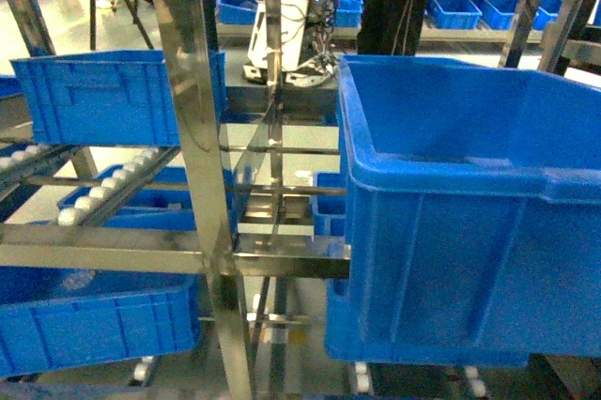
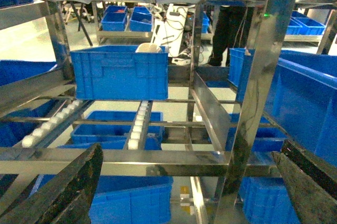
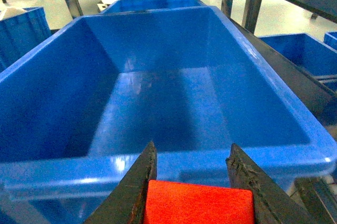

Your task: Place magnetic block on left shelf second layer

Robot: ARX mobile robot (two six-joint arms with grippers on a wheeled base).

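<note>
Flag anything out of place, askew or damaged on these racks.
One thing stands out. The lower-left blue crate sits askew on the steel rack, the big crate is empty and clean, and the red block sits between the right gripper fingers.

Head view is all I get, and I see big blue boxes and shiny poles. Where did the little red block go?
Observer: The red block sits between the right pincer's two fingers, in the right wrist view.
Operator: What's under it?
Observer: A blue crate lies just ahead of the block, and the part of its floor that shows is bare.
Operator: Is the other pincer holding something?
Observer: No. The left pincer is open wide, with nothing between its fingers.
Operator: What's it looking at?
Observer: A blue crate on the rack's white rollers.
</note>
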